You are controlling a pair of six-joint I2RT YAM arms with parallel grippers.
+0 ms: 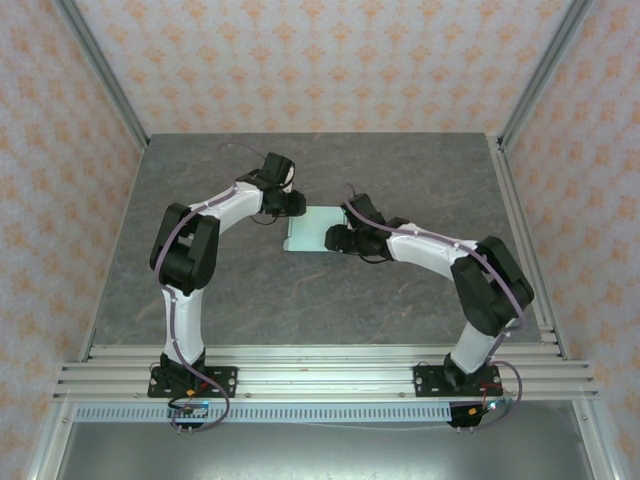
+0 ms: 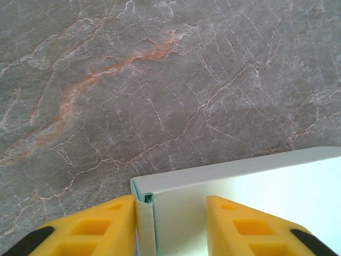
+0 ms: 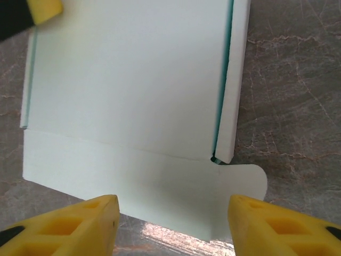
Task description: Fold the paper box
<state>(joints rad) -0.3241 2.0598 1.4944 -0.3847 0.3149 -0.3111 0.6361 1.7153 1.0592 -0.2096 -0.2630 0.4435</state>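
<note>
Grey veined table (image 1: pixel 400 170), and the box (image 1: pixel 315 228) lies at its middle between my two arms, part-formed: sides stand up, while the flap (image 3: pixel 117 176) and its rounded tab (image 3: pixel 242 184) lie outward. My left pincer (image 2: pixel 170 205) straddles a corner wall (image 2: pixel 145 229) with its jaws partly apart, one finger outside and one inside, and not pinching as far as I can see. My right pincer (image 3: pixel 173 205) stands wide over the flap and holds nothing. I judge the card light, thin, easily creased and apt to slide on this smooth top. It is best taken gently by a standing wall, close to a crease.
</note>
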